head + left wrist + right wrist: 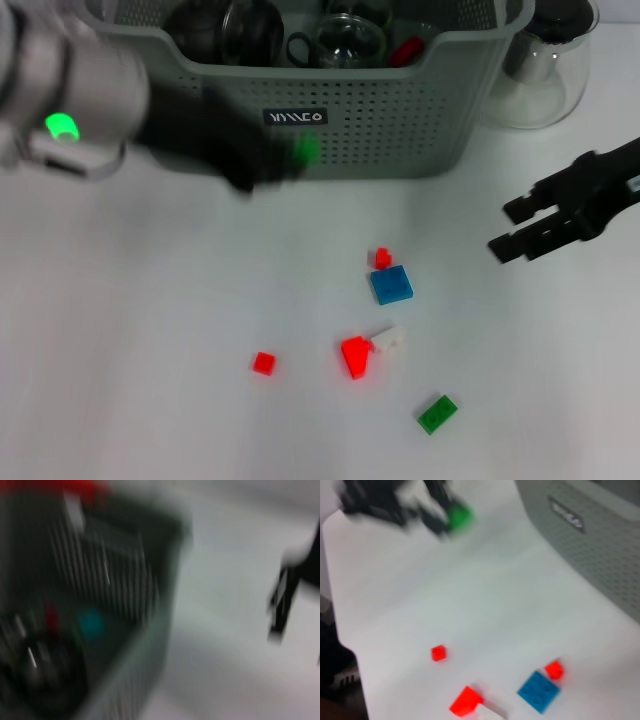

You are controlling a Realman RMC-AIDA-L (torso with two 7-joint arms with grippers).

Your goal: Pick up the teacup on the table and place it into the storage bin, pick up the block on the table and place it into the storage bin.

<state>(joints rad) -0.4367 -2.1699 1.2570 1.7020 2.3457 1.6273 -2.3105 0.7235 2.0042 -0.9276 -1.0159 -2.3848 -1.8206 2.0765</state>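
White tabletop (150, 380) fills the scene; at its far edge stands the bin (420, 120), already holding dark teaware and a red piece, with a glass pot (545, 70) beside it on the right. Just in front of the bin's label hangs the left gripper (285, 160), closed on a green block (306, 150); the right gripper (515, 228) hovers apart on the right, its fingers wide open and holding nothing. Loose on the table lie a blue block (391, 285), a red wedge (355, 357), a green plate (437, 413), a white piece (386, 339) and two small red bricks (263, 363).
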